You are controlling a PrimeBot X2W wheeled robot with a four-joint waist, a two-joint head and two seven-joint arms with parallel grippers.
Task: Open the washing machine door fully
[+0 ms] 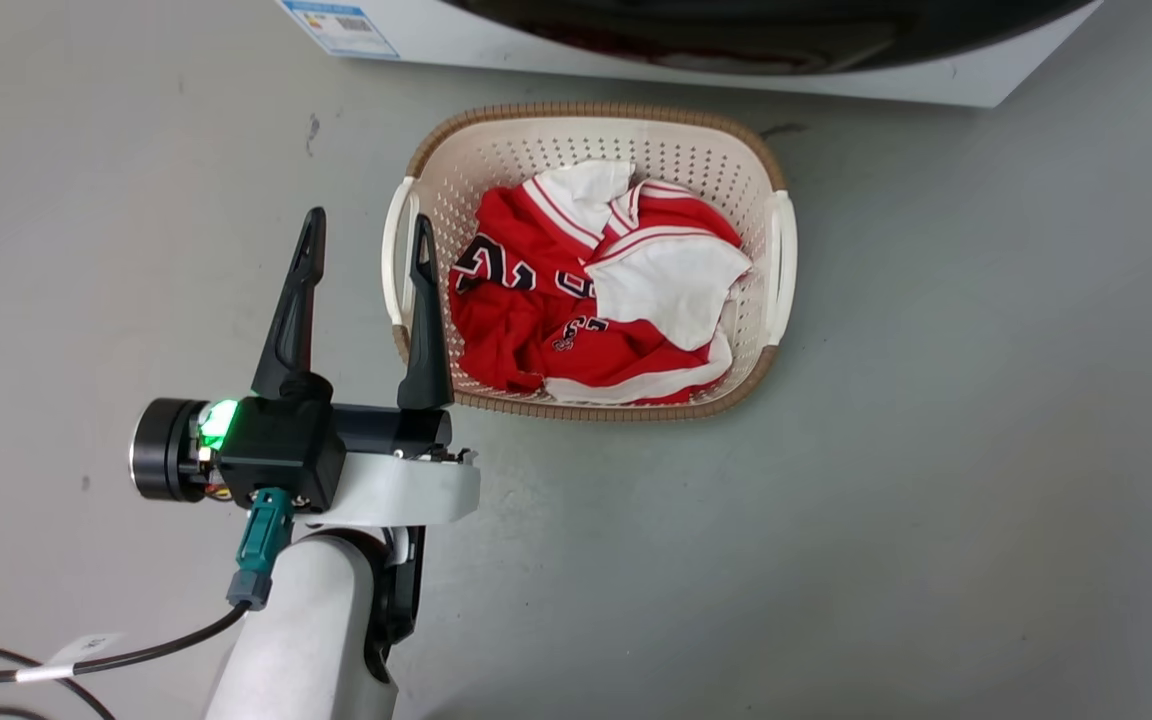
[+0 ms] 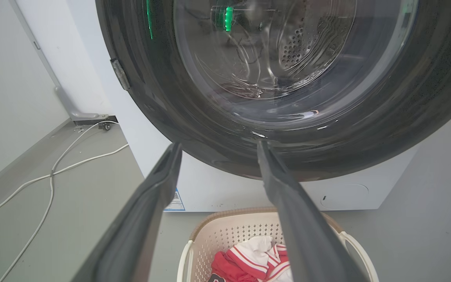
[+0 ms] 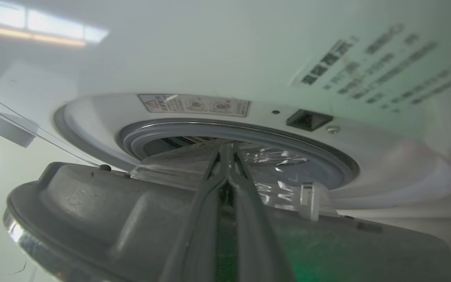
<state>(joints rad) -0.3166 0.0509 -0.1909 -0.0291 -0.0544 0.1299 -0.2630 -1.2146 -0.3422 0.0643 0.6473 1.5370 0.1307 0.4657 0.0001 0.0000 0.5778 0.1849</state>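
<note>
Currently, the washing machine door (image 3: 92,211) stands ajar. In the right wrist view its grey inner face spreads from 3 to 9 o'clock across the lower half, and a gap separates it from the white front of the washing machine (image 3: 210,58). The right gripper (image 3: 225,149) lies along this inner face with its two fingers set together, tips meeting. Whether they pinch any part of the door cannot be told. From the fingertips the drum opening (image 3: 163,143), ringed by its grey gasket (image 3: 131,139), lies at 12 o'clock, with the black latch socket (image 3: 309,119) at 2 o'clock. The door's clear glass bowl (image 3: 170,170) bulges around the tips.

The left gripper (image 1: 368,220) hangs over the floor (image 1: 86,250), fingers spread wide with nothing between them. In the head view the laundry basket (image 1: 586,112) sits just beside it at 3 o'clock, and the machine lies well apart at 1 o'clock. In the left wrist view the door's glossy outer face lies at 12 o'clock, apart from the fingertips.

Judgement: the right arm is the nearer and sits on the inside of the door. The coming move therefore likely turns on sweeping the door away from the opening, toward 6 o'clock in the right wrist view. The door is judged only partly open.
</note>
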